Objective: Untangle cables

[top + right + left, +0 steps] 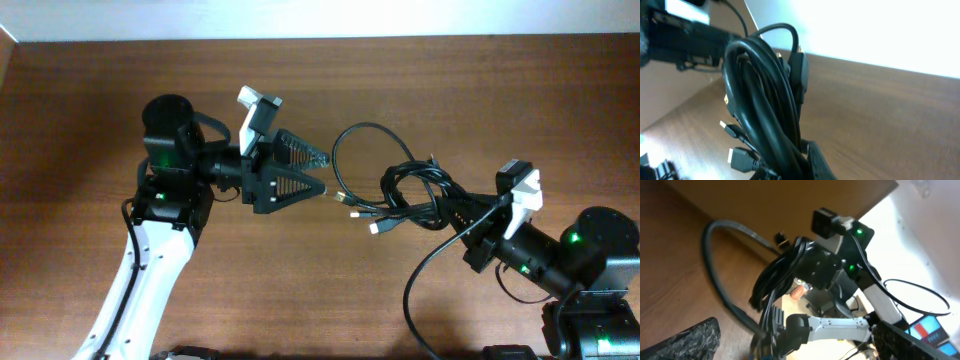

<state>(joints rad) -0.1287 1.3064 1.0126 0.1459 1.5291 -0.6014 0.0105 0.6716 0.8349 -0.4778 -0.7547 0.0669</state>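
The cables (412,195) are a tangled black bundle right of the table's middle. One loose loop (352,140) reaches left from it, and small plug ends (362,212) hang at its lower left. My right gripper (466,216) is shut on the right end of the bundle. In the right wrist view the cables (765,95) fill the jaws (790,167) and two plugs (739,157) stick out at the left. My left gripper (323,172) is open and empty, its tips just left of the loop. In the left wrist view the loop (715,275) and bundle (782,270) lie ahead of the open jaws (795,335).
The wooden table (300,290) has a pale wall along its far edge (320,18). A thicker black wire (425,275) runs from the right arm toward the front edge. The right arm's base (600,250) stands at the front right.
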